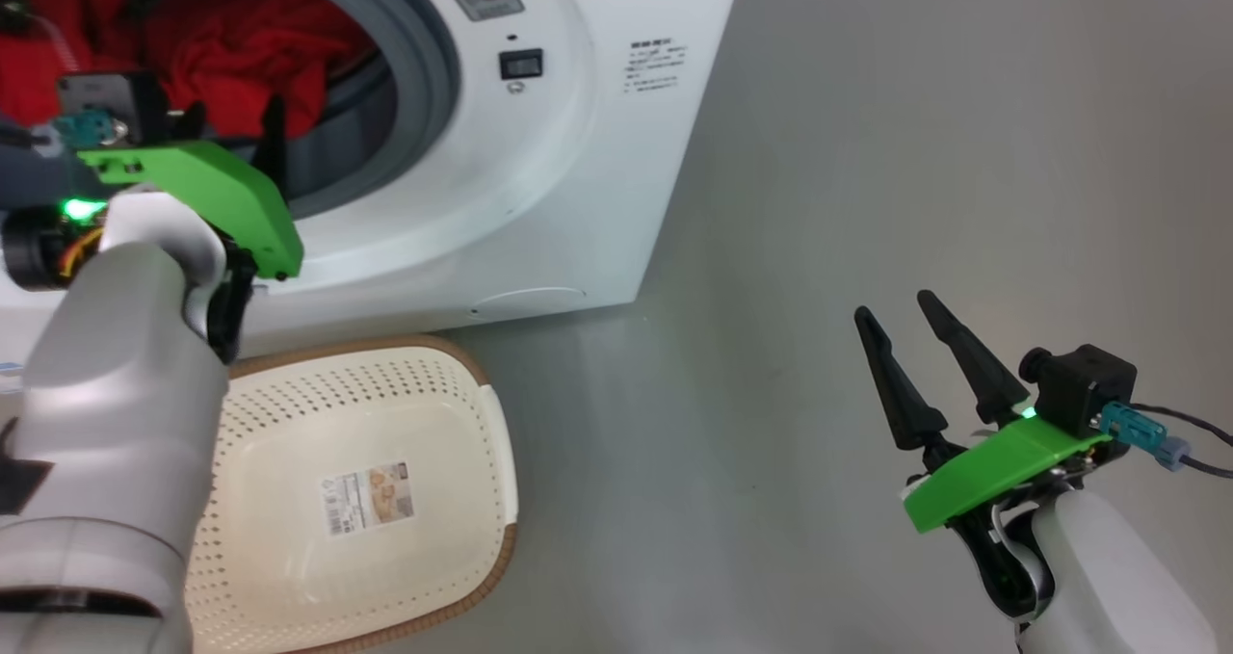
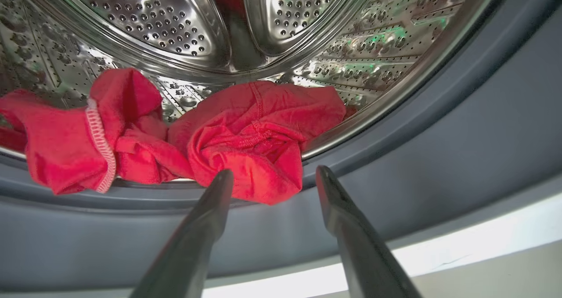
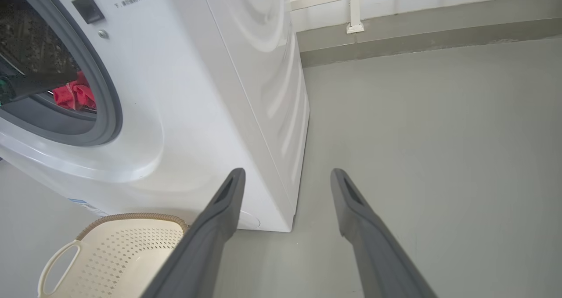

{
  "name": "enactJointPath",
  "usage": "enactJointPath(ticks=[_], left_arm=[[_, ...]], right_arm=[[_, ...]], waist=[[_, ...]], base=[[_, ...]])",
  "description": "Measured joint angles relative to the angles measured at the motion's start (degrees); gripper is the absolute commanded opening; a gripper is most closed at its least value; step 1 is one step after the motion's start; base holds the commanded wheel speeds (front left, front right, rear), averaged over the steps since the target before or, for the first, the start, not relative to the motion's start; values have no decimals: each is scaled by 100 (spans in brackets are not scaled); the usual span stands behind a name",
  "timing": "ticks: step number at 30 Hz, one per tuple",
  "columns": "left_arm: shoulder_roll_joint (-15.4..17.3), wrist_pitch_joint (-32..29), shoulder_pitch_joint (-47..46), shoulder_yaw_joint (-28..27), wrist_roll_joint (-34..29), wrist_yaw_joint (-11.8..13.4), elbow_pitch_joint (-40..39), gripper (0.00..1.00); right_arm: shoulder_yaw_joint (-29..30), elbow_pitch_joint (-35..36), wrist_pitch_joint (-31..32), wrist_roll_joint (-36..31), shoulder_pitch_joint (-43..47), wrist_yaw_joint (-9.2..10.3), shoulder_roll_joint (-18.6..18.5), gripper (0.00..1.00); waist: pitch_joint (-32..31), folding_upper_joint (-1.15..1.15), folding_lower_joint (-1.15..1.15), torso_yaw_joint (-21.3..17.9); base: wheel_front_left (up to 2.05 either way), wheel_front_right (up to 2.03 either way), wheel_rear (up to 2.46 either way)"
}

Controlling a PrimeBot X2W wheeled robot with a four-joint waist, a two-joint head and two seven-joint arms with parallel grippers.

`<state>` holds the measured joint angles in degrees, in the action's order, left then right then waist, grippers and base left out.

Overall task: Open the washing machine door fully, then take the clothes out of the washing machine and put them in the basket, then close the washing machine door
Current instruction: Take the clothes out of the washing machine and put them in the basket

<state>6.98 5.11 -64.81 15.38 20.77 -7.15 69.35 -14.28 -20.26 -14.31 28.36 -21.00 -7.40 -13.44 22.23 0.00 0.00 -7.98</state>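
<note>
The white washing machine (image 1: 597, 153) stands far left on the grey floor (image 1: 819, 153), with the cream basket (image 1: 289, 423) just in front of it. The red clothes (image 2: 246, 135) lie in the steel drum (image 2: 175, 26), at its near edge. The left gripper (image 2: 274, 171) points at them, jaws apart; the right gripper (image 1: 894, 303) hangs well to the right, jaws apart too.

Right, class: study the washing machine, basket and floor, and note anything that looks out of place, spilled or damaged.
Only one thing: the clothes slump off the drum and over its front lip onto the grey seal. The basket sits upright on the floor; nothing looks spilled or broken.
</note>
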Motion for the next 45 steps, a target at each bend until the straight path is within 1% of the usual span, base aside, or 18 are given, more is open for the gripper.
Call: enactJointPath(ticks=[4,6,10,11,21,22,23,24,30,34,37,41,43,45], left_arm=[[96,1,-169,2,-1,5,193,100],[165,3,-258,18,-4,86,272,100],[324,3,-425,29,-4,157,370,100],[401,0,-503,36,-4,213,405,100],[593,-54,-641,91,-5,345,491,100],[599,-57,-644,101,-5,346,495,50],[602,-57,-647,114,-7,359,497,11],[604,-57,-648,136,-33,396,499,0],[597,89,-647,192,-53,396,522,0],[549,416,-612,175,-32,393,527,0],[438,671,-478,155,36,378,525,0],[238,870,-177,111,203,276,456,0],[175,913,-13,93,221,232,328,0],[138,917,170,34,257,225,13,0]], right_arm=[[-31,9,0,1,-102,0,62,100],[-45,26,0,1,-179,0,80,100],[-87,47,0,2,-294,0,86,100],[-102,51,0,2,-305,0,87,100],[-140,87,0,2,-408,0,149,100],[-145,87,0,2,-408,0,155,100],[-147,87,0,2,-408,0,157,100],[-147,87,0,2,-408,0,158,100],[-127,85,0,2,-409,0,166,100],[-123,66,0,2,-407,0,166,100],[-124,45,0,2,-403,0,164,100],[-114,16,0,2,-373,0,124,100],[-98,-13,0,2,-350,0,80,100],[-56,-22,0,2,-344,0,46,100]], waist=[[136,0,0,-107],[226,0,0,-178],[405,0,0,-321],[492,0,0,-384],[733,0,0,-609],[742,0,0,-626],[748,0,0,-640],[752,0,0,-650],[722,0,0,-636],[613,0,0,-582],[489,0,0,-529],[294,0,0,-432],[185,0,0,-372],[70,0,0,-307]], base=[[0,0,0],[0,0,0],[0,0,0],[0,0,0],[0,0,0],[0,0,0],[0,0,0],[0,0,0],[0,0,0],[0,0,0],[0,0,0],[0,0,0],[0,0,0],[0,0,0]])
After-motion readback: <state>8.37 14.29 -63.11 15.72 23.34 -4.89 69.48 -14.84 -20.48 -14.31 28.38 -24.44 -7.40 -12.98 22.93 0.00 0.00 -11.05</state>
